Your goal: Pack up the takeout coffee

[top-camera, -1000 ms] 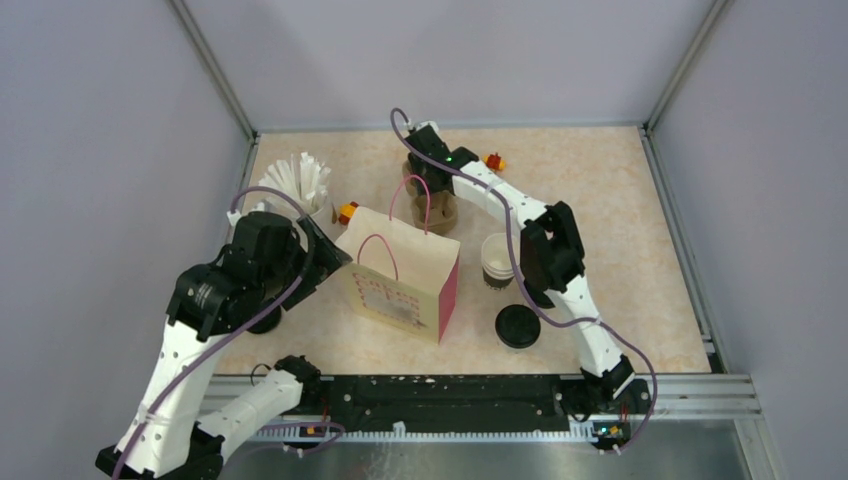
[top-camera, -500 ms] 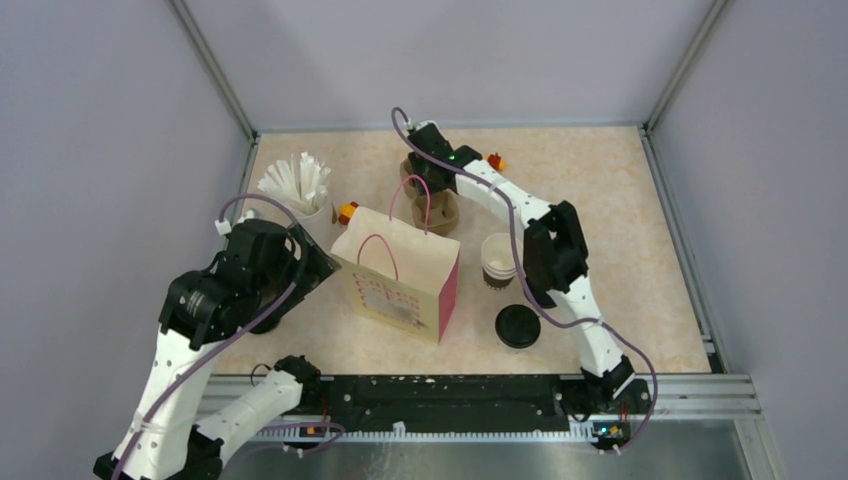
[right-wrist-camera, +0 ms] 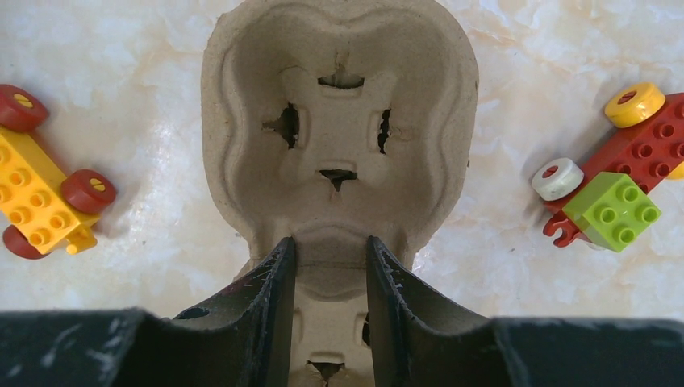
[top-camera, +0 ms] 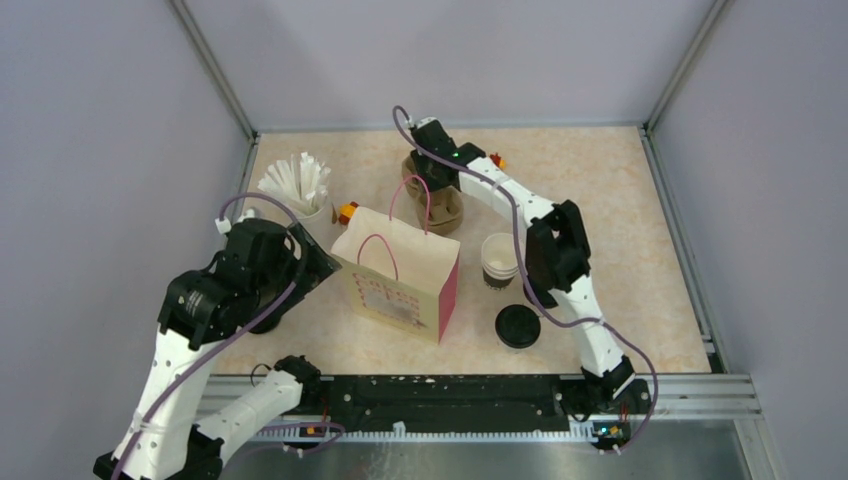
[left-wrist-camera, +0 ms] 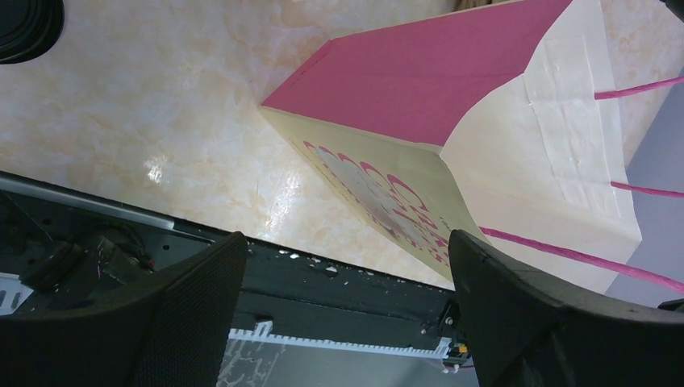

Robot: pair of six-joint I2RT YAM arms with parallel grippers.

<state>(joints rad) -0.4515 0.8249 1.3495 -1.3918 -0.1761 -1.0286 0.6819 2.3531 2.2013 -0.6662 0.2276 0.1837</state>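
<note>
A stack of takeout coffee cups (top-camera: 497,258) stands open and lidless right of the paper bag (top-camera: 400,282), and a flat black lid (top-camera: 518,326) lies on the table in front of it. My right gripper (top-camera: 431,170) reaches to the back, behind the bag. In the right wrist view it (right-wrist-camera: 329,242) is shut on the narrow middle of the brown pulp cup tray (right-wrist-camera: 339,105), whose holes hold nothing. My left gripper (top-camera: 318,262) hangs open at the bag's left. In the left wrist view it (left-wrist-camera: 347,242) holds nothing, and the bag's pink side (left-wrist-camera: 452,89) is ahead of it.
A white cup of white sticks (top-camera: 297,185) stands at the back left. Toy brick cars lie beside the tray (right-wrist-camera: 44,193) (right-wrist-camera: 617,193). A dark round object (top-camera: 264,322) sits mostly hidden under my left arm. The black base rail (top-camera: 450,400) runs along the near edge.
My left arm has moved only slightly to the left and stays open. My right gripper has tightened a little on the cup tray and shifted it slightly.
</note>
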